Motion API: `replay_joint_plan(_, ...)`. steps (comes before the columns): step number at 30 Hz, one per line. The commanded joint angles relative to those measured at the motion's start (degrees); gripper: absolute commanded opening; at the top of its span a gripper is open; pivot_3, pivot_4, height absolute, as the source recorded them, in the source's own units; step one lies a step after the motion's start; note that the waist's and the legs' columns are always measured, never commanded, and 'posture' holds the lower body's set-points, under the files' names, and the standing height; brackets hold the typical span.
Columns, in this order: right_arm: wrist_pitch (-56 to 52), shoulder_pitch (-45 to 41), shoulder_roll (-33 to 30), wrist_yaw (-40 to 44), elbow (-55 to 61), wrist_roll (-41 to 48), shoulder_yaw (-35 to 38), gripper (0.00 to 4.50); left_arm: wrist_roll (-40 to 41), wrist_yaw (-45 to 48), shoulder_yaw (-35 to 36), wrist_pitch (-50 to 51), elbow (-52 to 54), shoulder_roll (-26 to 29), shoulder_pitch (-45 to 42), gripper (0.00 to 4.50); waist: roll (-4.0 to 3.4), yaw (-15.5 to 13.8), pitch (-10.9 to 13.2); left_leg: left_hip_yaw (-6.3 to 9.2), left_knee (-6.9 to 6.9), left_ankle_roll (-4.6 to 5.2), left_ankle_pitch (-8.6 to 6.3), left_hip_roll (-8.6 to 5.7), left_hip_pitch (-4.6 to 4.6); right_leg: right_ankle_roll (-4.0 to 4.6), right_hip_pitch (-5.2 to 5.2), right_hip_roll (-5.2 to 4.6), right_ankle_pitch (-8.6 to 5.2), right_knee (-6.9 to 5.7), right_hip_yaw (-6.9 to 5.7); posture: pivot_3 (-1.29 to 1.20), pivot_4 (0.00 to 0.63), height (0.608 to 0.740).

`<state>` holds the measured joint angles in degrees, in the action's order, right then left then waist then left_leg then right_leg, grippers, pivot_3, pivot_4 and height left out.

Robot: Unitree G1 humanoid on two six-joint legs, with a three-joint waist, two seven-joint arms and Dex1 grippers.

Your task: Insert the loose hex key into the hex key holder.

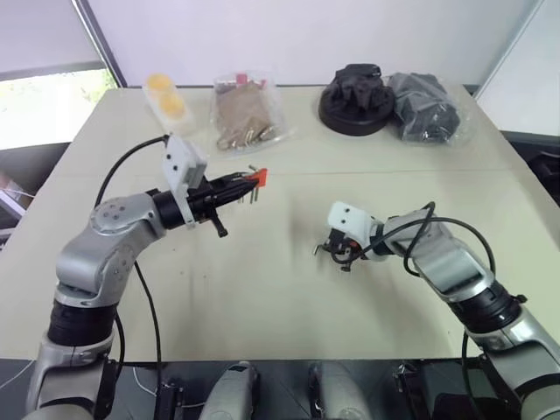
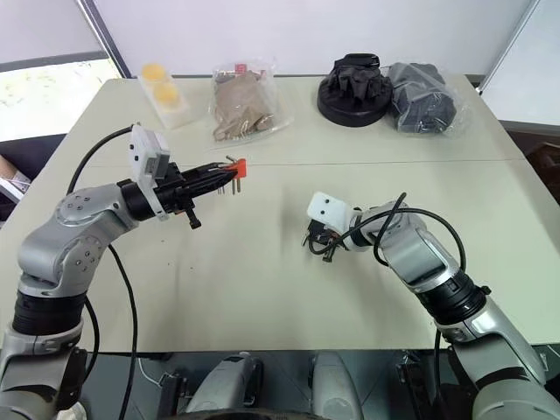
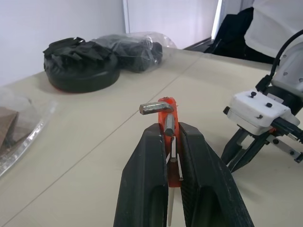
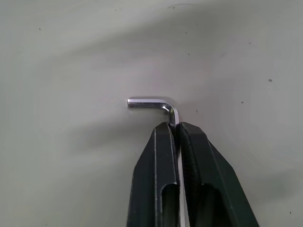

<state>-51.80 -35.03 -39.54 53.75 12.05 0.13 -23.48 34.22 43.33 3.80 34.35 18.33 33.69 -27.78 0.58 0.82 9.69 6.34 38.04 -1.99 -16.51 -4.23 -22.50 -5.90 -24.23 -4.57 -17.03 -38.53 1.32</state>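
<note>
Both grippers clamped: we hold the holder on the left and the loose key on the right.

Our left gripper point(image 3: 171, 142) is closed tight on the hex key holder point(image 3: 166, 108), which juts out beyond the fingertips, raised above the table point(image 1: 262, 289), with a grey key end crossing its tip. Our right gripper point(image 4: 175, 126) is pinched shut on the long shank of the loose hex key point(image 4: 150, 104); the short bent end sticks out sideways just past the fingertips, close over the table surface. The right gripper sits low and well apart from the left. Beyond both grippers, at the table's far edge, lie clear bags point(image 1: 245, 112) and a black round item point(image 1: 356, 96).
</note>
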Motion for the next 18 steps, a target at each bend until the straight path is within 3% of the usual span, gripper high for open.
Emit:
replay_joint_plan(1,1.0,-0.7,0.5,-0.7,-0.3,-0.5,-0.8,0.06,-0.2,-0.3,1.3,-1.4,1.6,0.3,-0.5,0.00,0.00,0.1,0.0,0.00,0.00,0.00,0.00,0.00,0.00,0.00,0.00,0.00,0.00,0.00,0.00,0.00,0.150,0.740)
replay_joint_plan(11,5.0,-0.6,-0.1,-0.5,-0.7,-1.1,-1.6,0.06,-0.4,-0.6,1.3,-1.7,1.7,0.2,-0.5,0.00,0.00,0.2,0.0,0.00,0.00,0.00,0.00,0.00,0.00,0.00,0.00,0.01,0.00,0.00,0.00,0.00,0.150,0.740)
replay_joint_plan(18,16.5,-1.6,6.4,-7.4,-4.7,1.4,8.0,0.06,0.4,-1.2,1.9,-1.2,1.9,0.0,-0.1,0.00,0.00,0.0,0.0,0.00,-0.01,0.00,0.00,0.00,0.00,0.00,-0.02,0.01,0.00,-0.01,0.01,0.00,0.150,0.740)
